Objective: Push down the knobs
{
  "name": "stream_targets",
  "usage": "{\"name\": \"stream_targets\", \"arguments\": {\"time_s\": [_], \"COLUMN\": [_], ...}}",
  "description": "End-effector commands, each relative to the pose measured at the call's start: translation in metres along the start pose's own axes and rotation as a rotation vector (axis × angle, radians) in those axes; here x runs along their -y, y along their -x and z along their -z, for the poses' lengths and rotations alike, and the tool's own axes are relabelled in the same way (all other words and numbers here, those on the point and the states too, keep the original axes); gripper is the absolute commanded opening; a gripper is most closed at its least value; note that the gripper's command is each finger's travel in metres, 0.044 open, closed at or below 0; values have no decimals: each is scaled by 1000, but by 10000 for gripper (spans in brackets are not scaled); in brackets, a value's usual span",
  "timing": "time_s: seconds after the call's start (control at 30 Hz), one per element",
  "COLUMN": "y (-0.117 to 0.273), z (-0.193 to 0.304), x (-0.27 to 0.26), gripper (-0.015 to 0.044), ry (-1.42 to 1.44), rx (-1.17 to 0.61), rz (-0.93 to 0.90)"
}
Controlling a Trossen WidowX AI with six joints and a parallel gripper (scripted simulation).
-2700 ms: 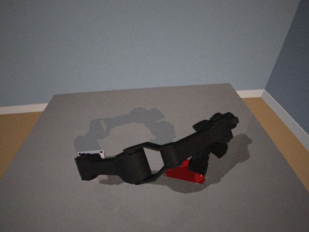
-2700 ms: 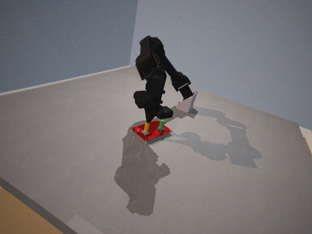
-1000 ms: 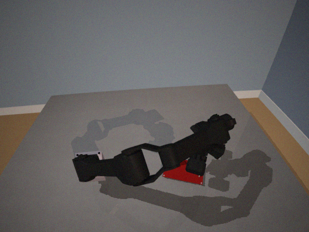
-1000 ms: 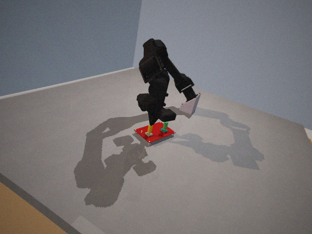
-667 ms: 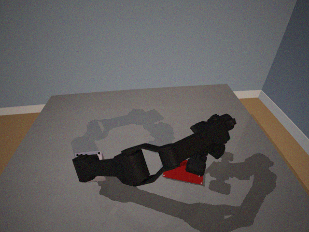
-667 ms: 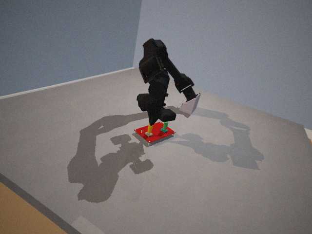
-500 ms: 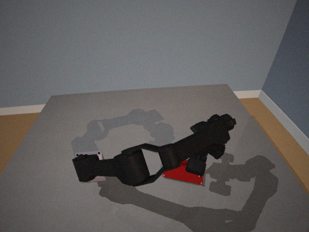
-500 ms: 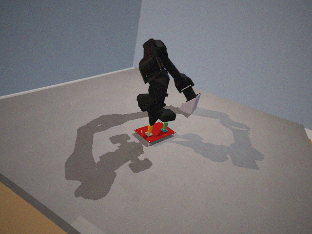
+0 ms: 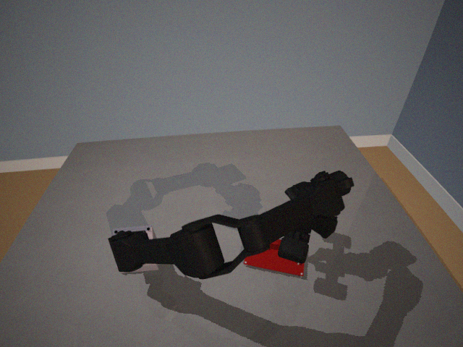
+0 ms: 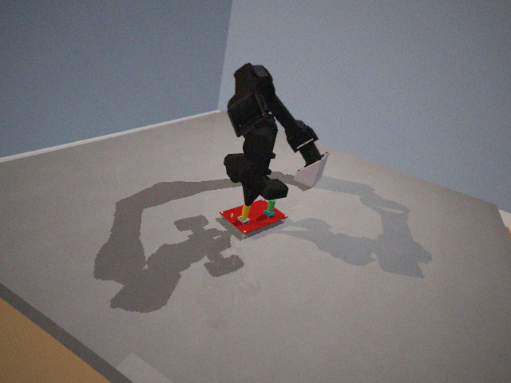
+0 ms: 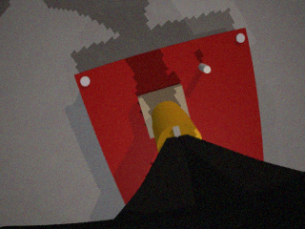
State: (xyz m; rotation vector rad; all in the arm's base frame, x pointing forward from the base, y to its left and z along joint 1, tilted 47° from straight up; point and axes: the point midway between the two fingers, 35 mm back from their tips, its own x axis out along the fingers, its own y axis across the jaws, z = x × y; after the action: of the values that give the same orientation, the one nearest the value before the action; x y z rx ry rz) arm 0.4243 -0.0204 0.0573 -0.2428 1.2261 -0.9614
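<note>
The red circuit board stands on short legs, mostly behind the arm in the top view. A yellow knob stands upright on a beige potentiometer. A green knob stands on a teal potentiometer; the wrist view does not show it. My gripper is shut and empty, with its tips at the top of the yellow knob. Whether the tips touch it, and any small gap under either knob, I cannot tell.
A small pale post stands up from the board near the yellow knob. The arm's pale base plate is off to one side. The forearm hangs over the board, and dark arm shadows cross the table.
</note>
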Motion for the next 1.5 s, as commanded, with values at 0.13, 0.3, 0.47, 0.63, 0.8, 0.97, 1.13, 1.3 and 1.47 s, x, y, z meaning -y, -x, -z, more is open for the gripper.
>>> {"name": "stream_targets", "arguments": {"time_s": [0.13, 0.3, 0.47, 0.63, 0.8, 0.97, 1.13, 1.3, 1.47], "y": [-8, -9, -7, 1, 9, 17, 12, 13, 30], "z": [-2, -2, -2, -3, -3, -3, -3, -1, 42], "x": [2, 2, 2, 2, 2, 2, 3, 3, 11], "gripper": [0, 0, 0, 0, 0, 0, 105, 236, 368], "ry": [-13, -13, -13, -13, -13, -13, -11, -10, -8], "rx": [-8, -8, -8, -8, -8, -8, -6, -6, -11], "rz": [6, 6, 6, 5, 5, 5, 7, 6, -2]}}
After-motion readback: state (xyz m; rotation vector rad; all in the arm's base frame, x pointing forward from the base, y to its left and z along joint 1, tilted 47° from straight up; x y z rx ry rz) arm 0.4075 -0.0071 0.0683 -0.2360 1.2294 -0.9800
